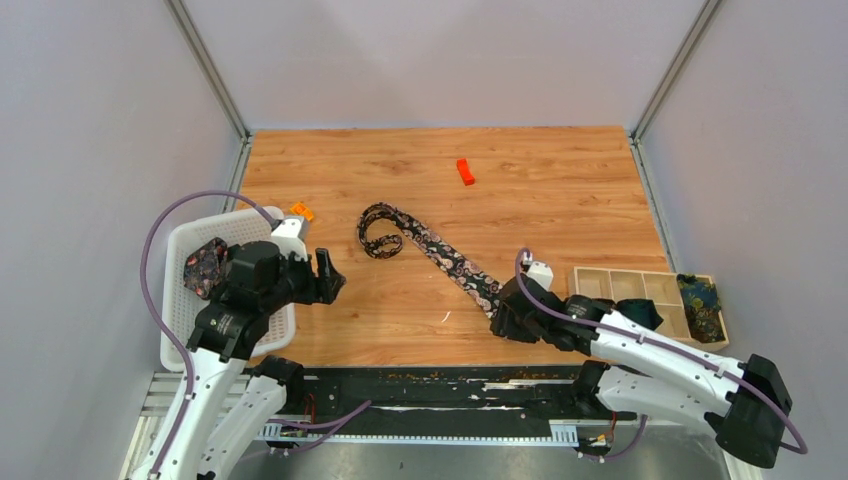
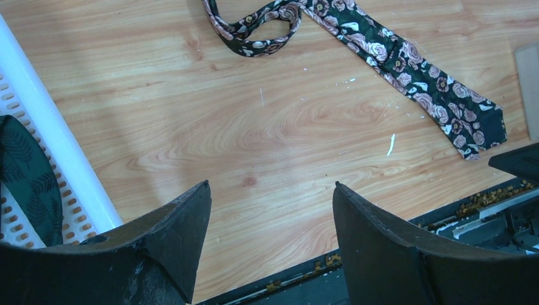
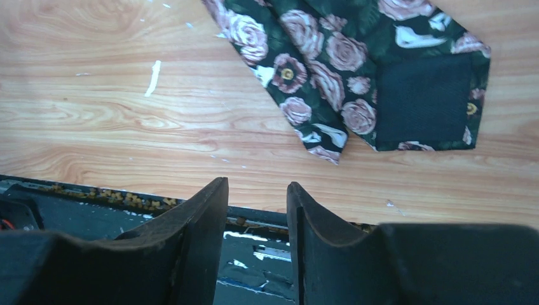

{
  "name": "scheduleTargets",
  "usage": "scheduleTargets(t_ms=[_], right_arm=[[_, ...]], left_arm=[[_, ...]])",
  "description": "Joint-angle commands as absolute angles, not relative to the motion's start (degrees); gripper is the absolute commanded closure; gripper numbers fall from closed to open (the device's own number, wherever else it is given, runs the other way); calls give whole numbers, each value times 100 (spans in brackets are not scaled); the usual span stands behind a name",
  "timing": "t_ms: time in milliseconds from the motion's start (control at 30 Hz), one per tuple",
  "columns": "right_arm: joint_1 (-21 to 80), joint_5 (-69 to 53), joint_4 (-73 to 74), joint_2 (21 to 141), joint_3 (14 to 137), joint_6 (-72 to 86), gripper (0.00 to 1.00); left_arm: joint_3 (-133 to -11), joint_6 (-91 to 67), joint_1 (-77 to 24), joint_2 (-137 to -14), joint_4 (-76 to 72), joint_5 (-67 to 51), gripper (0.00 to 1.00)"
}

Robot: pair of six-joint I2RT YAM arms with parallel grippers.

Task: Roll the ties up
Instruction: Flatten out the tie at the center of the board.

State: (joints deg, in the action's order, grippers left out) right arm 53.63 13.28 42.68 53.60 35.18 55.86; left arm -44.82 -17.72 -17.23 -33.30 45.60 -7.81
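A black tie with pink-white flowers [image 1: 440, 256] lies flat on the wooden table, its narrow end curled into a loop [image 1: 381, 232] and its wide end [image 3: 381, 82] near my right gripper. It also shows in the left wrist view [image 2: 407, 73]. My right gripper [image 1: 502, 322] [image 3: 257, 184] is slightly open and empty, low over the table's near edge, just short of the wide end. My left gripper [image 1: 326, 274] [image 2: 271, 184] is wide open and empty, above bare table beside the basket.
A white basket [image 1: 178, 300] at the left holds a dark patterned tie [image 1: 205, 266] and a dark teal one [image 2: 25, 184]. A wooden compartment box [image 1: 610, 283] at the right holds a teal tie [image 1: 636, 312] and a blue-yellow one [image 1: 700, 298]. Orange blocks [image 1: 465, 172] [image 1: 302, 211] lie on the table.
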Motion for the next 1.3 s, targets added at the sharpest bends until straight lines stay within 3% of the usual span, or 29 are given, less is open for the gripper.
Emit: scheduleTargets(t_ms=[0, 667, 833, 1067, 1267], right_arm=[[5434, 1474, 4316, 5114, 3173, 6051, 59], [5253, 1758, 3513, 6571, 2931, 5900, 61], [5212, 1793, 3489, 6742, 2971, 5871, 71], [5131, 2013, 3650, 6789, 3136, 5790, 99], [4905, 2158, 3738, 6821, 3473, 5396, 100]], left_arm=[[-4526, -1758, -1749, -3344, 4508, -745, 23], [-4509, -1740, -1749, -3222, 4500, -798, 23], [-4509, -1740, -1749, -3199, 4494, -800, 23], [-4509, -1749, -1749, -3182, 4500, -782, 23], [-4509, -1749, -1749, -3182, 4500, -782, 23]])
